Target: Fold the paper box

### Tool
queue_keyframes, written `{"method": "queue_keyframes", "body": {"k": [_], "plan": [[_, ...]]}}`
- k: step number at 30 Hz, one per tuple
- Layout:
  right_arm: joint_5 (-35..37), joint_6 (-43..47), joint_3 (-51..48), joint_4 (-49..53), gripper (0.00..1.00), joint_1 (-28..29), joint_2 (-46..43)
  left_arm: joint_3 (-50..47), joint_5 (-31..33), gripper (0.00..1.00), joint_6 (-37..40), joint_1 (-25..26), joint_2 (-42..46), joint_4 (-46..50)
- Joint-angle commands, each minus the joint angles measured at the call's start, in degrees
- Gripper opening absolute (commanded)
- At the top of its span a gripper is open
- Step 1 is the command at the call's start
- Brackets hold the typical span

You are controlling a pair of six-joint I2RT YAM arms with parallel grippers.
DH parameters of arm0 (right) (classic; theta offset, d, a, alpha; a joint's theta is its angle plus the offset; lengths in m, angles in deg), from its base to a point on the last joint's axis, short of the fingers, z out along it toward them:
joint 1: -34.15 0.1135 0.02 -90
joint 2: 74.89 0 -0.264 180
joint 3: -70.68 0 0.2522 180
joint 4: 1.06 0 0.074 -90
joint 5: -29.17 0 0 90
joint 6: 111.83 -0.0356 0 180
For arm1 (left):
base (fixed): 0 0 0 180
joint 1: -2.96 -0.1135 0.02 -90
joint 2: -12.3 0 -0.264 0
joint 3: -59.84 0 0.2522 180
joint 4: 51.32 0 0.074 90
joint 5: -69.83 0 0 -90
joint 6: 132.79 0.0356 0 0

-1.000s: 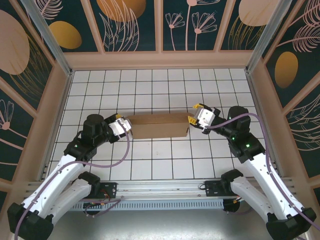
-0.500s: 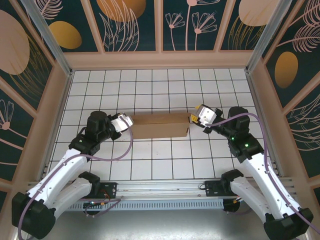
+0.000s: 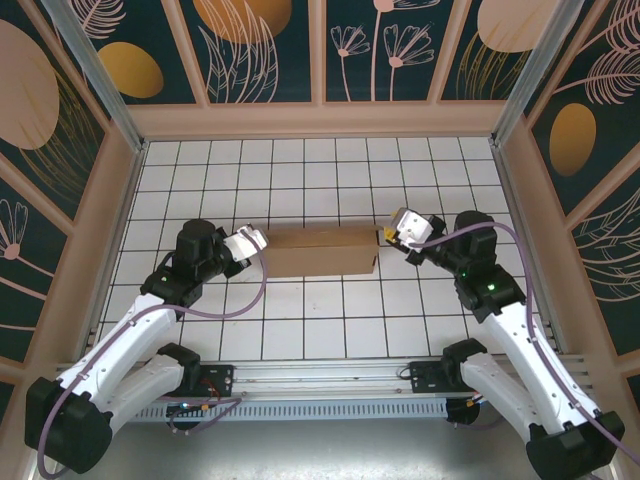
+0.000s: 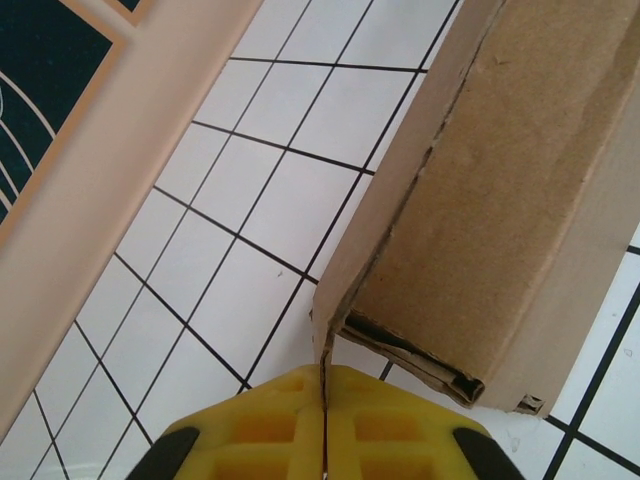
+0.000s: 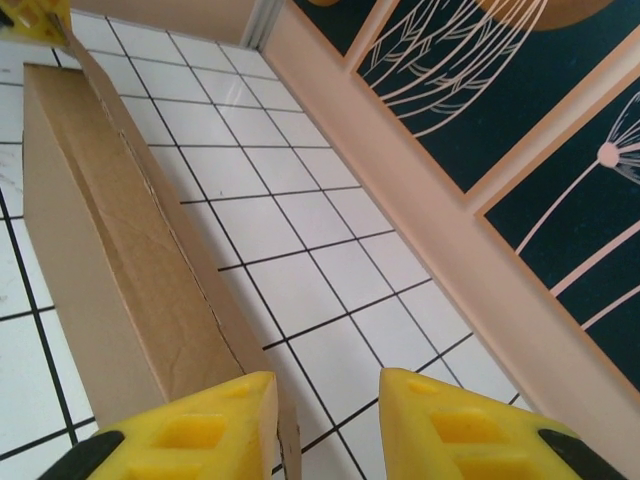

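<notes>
**Paper box [image 3: 320, 250] pinched at one end**

The left hand [image 4: 325, 430] is clenched on a thin flap edge at the box's left end. The right hand [image 5: 325, 425] is partly open, the same flap's other end passing between its fingers, just beside one. The box lies mid-tabletop [image 3: 300, 180], lengthwise between both arms.

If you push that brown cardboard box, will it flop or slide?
The plain brown cardboard box probably slides easily on the smooth white tiled table. It looks hollow, so likely light. Its thin flap would probably bend.
</notes>
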Motion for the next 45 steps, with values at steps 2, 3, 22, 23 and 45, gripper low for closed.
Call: {"method": "queue_keyframes", "body": {"k": [2,3,22,23,45], "plan": [[2.36,4.87,1.57,4.82,0.36,-0.43,2.55,1.80,-1.45,0.05,-0.80,-0.32,-0.13,-2.24],[2.66,5.69,1.40,4.73,0.37,-0.43,2.86,1.72,-1.52,0.04,-0.76,-0.35,-0.13,-2.38],[-2.44,3.24,-1.47,-0.12,0.39,-4.14,9.14,2.08,-2.97,0.00,-2.83,-0.35,-0.20,-2.16],[-2.72,3.05,-1.38,-0.08,0.38,-4.13,9.44,2.29,-3.02,0.00,-2.92,-0.35,-0.35,-2.01],[-2.69,2.16,-4.10,-1.48,0.32,-4.08,10.01,3.91,-3.60,0.00,-4.03,-0.35,-2.50,0.47]]}}
